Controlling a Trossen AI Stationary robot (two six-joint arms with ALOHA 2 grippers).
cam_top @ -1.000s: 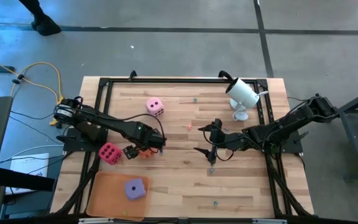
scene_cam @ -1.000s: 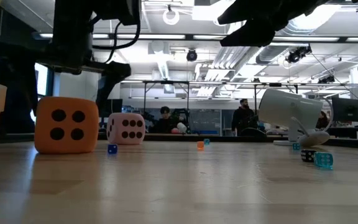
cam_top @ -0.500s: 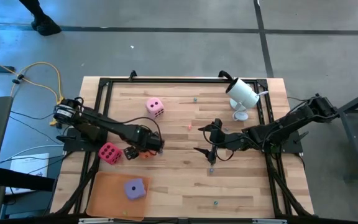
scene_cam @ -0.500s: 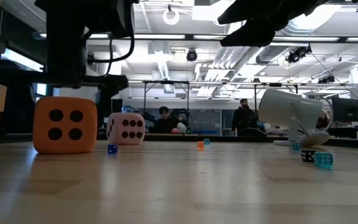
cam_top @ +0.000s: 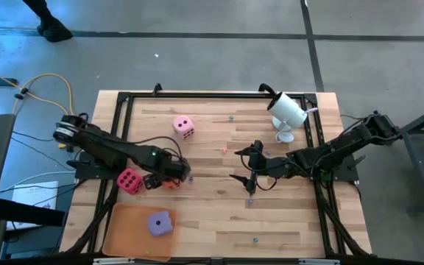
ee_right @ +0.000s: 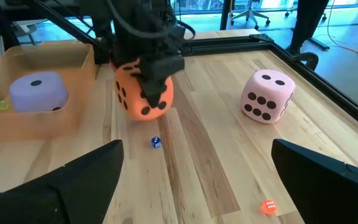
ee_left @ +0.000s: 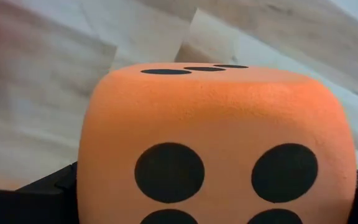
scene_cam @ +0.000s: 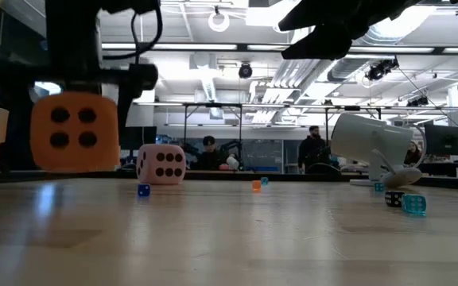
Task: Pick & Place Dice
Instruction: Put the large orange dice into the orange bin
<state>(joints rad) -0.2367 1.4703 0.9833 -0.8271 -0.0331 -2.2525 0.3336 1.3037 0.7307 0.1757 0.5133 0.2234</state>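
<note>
Since the earlier frame the orange die [scene_cam: 74, 131] has been lifted clear of the worktop [cam_top: 219, 213], pinched by the left end effector [cam_top: 169, 180]. Four large dice are counted. One purple die [cam_top: 159, 223] lies in the single orange tray [cam_top: 120, 224]; the magenta die [cam_top: 129, 180] and pink die [cam_top: 183, 126] rest on the worktop. The right end effector [cam_top: 246, 166] is spread wide, hovering mid-worktop.
</note>
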